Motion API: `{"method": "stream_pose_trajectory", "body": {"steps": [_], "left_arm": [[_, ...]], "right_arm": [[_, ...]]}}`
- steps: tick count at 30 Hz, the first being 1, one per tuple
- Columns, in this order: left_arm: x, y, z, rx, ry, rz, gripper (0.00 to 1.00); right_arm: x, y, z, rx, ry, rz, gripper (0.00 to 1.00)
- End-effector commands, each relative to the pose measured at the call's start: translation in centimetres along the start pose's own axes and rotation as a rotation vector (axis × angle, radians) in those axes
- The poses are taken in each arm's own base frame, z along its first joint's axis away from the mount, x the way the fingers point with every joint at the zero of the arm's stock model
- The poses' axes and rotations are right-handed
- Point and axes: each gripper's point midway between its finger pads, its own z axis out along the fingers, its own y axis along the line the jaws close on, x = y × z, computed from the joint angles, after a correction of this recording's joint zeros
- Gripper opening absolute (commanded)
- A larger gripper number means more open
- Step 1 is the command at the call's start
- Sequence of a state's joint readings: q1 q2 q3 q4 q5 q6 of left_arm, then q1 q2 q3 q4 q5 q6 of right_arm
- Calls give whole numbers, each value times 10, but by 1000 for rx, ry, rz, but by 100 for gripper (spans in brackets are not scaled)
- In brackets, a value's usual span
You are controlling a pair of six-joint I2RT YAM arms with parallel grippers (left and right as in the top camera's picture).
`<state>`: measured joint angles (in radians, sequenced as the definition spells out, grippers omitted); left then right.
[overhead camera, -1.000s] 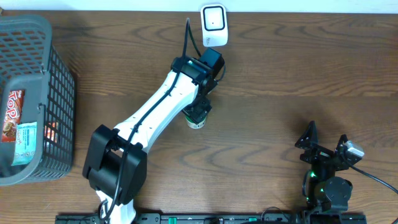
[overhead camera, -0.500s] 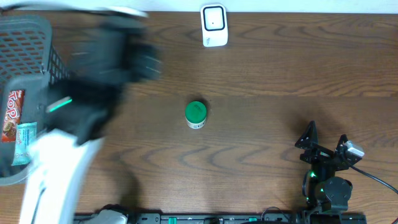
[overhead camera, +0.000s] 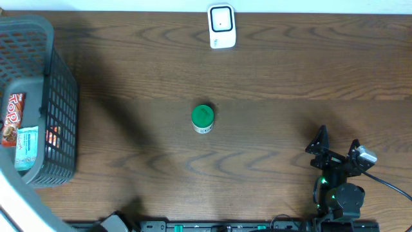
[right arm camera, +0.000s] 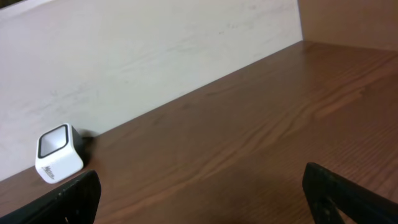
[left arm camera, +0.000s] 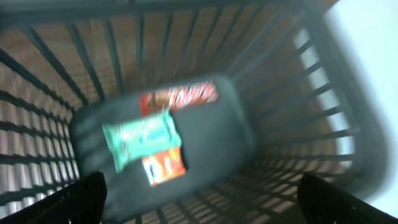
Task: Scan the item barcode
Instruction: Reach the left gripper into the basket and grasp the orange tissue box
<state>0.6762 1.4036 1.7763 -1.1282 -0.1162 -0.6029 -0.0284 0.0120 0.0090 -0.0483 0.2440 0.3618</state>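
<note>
1. The green-lidded tub stands upright on the bare wood of the bench, near the middle of the overhead frame. Nothing touches it, and no barcode can be made out on it.
2. The white scanner sits at the top centre of that frame, by the bench's far edge and well apart from the tub.
3. A grey basket fills the upper left and left edge. Inside lie a red wrapper, a teal pack and an orange pack, close together.
4. The left wrist view is blurred and looks down into the basket. The left fingers show as two dark tips in the lower corners, spread wide and released, with nothing between them.
5. The right fingers are at the lower right of the overhead frame. They are parted wide and empty, well apart from the tub.
</note>
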Motion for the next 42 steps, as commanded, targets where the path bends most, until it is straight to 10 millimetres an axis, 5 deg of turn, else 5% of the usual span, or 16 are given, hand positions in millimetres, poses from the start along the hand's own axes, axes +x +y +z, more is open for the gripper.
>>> {"method": "stream_pose_trajectory", "body": {"steps": [1,8,19,31,42], "left_arm": [[28,0,45,-53,171,-49,98],[75,23,119,-299,369,-221,98],[128,66,189,-529,435,-267,98],[165,81,234,-463,430,-199,98],[176,76,243,-409,440,-160,98]], "right_arm": [[1,0,0,1,-1,-11,99],[1,0,0,1,-1,-11,99],[1,0,0,1,-1,-11,99],[1,0,0,1,-1,-11,99],[1,0,0,1,-1,-11,99]]}}
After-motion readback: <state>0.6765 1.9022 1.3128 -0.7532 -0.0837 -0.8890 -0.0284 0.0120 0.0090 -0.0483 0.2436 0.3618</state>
